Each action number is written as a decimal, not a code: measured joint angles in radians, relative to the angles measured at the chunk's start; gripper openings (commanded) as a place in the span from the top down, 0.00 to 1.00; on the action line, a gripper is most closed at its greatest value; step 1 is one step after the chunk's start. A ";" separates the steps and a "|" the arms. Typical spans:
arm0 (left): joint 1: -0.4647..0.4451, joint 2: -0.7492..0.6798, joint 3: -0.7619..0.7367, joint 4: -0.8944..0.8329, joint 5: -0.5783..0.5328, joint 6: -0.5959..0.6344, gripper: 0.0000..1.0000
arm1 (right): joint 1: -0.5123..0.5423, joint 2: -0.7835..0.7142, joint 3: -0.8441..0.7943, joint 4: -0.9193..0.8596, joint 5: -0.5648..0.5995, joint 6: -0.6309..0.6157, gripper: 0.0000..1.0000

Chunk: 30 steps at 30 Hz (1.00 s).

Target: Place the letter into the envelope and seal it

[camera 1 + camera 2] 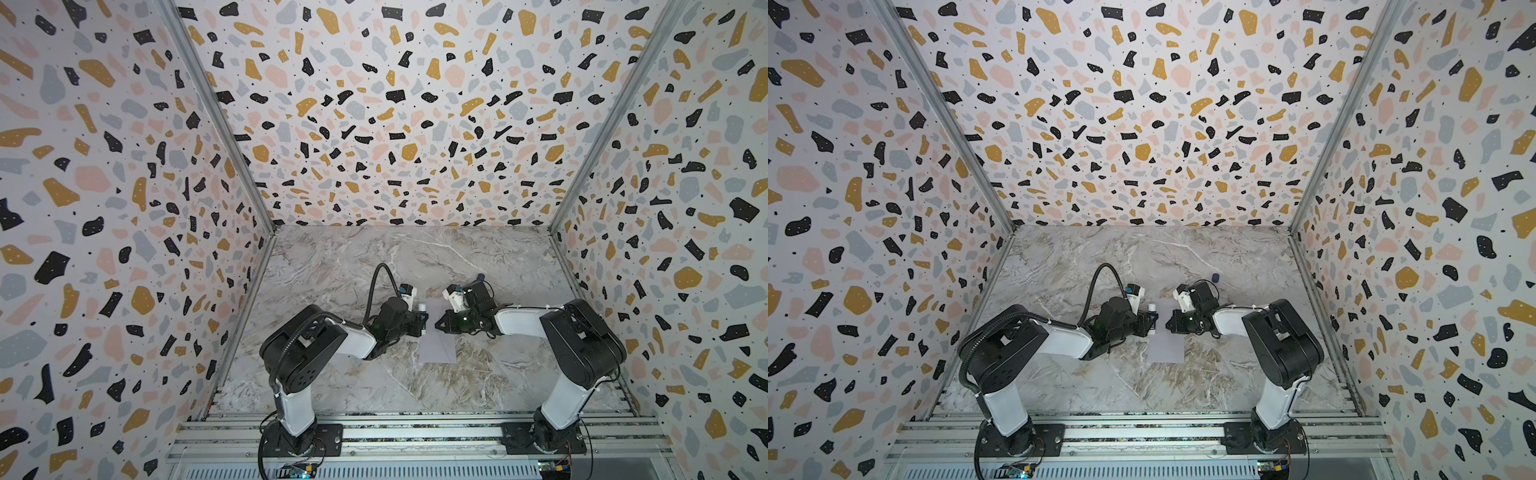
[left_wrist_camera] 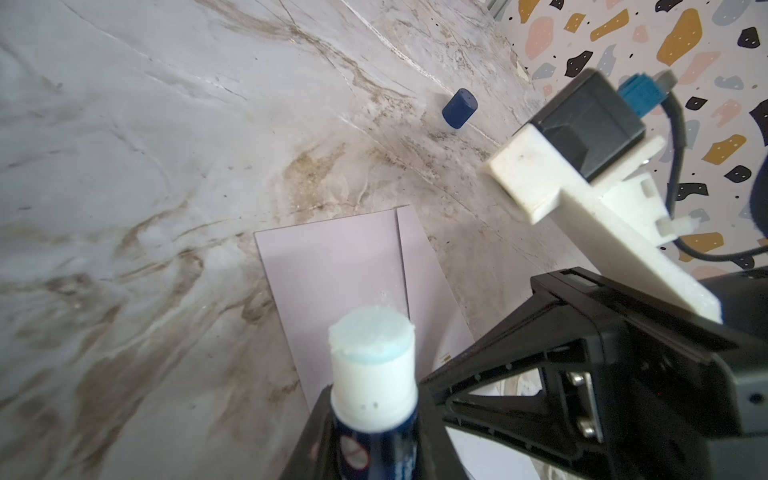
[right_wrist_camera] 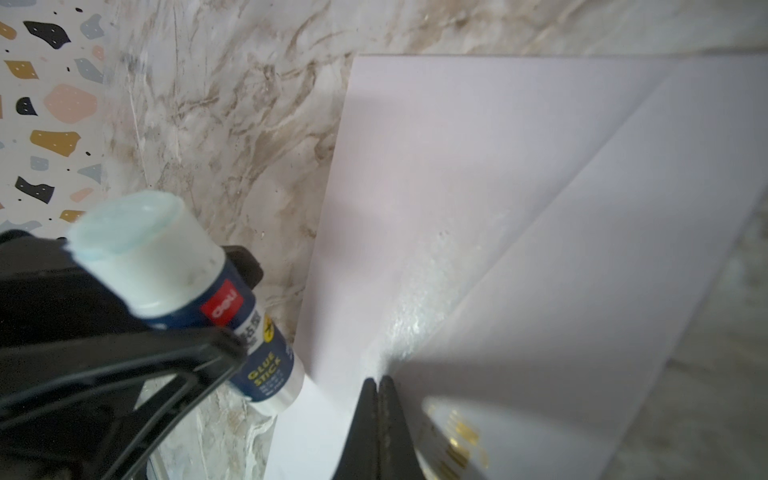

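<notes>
Left claw (image 1: 424,322) is clamped on an uncapped glue stick (image 2: 374,365), just beside the envelope (image 1: 436,349), which lies flat on the table (image 1: 374,382) between my arms. Right claw (image 3: 378,388) is squeezed fully closed, tips at the flap edge where it looks shiny. A blue cap (image 2: 459,109) sits further back.

Both top views high overhead, looking down at the whole marble counter (image 1: 353,257), wrist views close and low, both sharing envelope (image 2: 332,270) and glue stick (image 2: 374,382).
</notes>
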 measured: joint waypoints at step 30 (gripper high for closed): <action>0.000 0.027 0.014 0.021 0.002 -0.021 1.00 | 0.002 -0.121 -0.145 -0.015 -0.024 -0.050 1.00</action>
